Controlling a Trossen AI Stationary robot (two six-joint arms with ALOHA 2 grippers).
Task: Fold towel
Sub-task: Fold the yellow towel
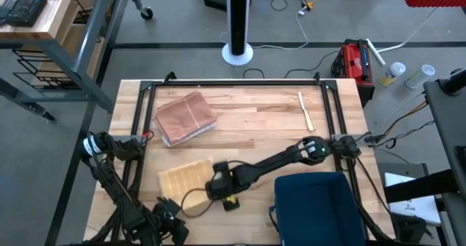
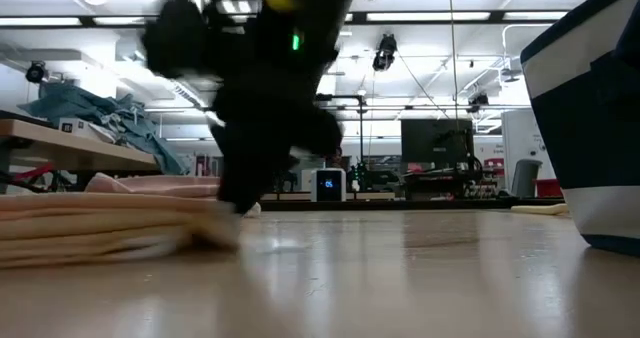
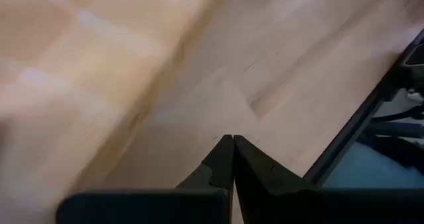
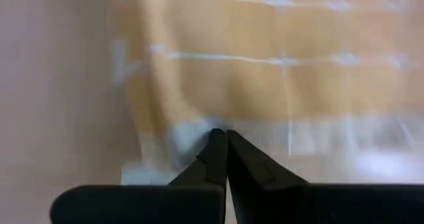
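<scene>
The right end effector (image 1: 211,179) hangs low over the near middle of the desk (image 1: 277,129), its arm reaching in from the right edge. Its two fingers are pressed together with nothing between them, and their tips sit at the edge of a folded yellow towel (image 1: 182,177). In the right wrist view the closed tips (image 4: 220,139) meet the towel's pale border, with the yellow cloth (image 4: 265,58) spreading out just ahead of them. From table height this end effector shows as a dark blurred mass (image 2: 262,98) standing over the end of the flat towel stack (image 2: 90,230).

The left end effector (image 1: 169,211) is at the desk's near edge, just beside the towel's near corner and close to the right end effector. Its fingers (image 3: 228,159) are also shut tight and empty, pointing at bare wood, with the towel (image 3: 59,71) lying just ahead and off to one side.

Well beyond both end effectors, toward the far left of the desk, lies a folded pink towel (image 1: 186,117). A dark blue bin (image 1: 314,208) stands just to the right of the right end effector. A small wooden stick (image 1: 305,110) lies near the far right of the desk.
</scene>
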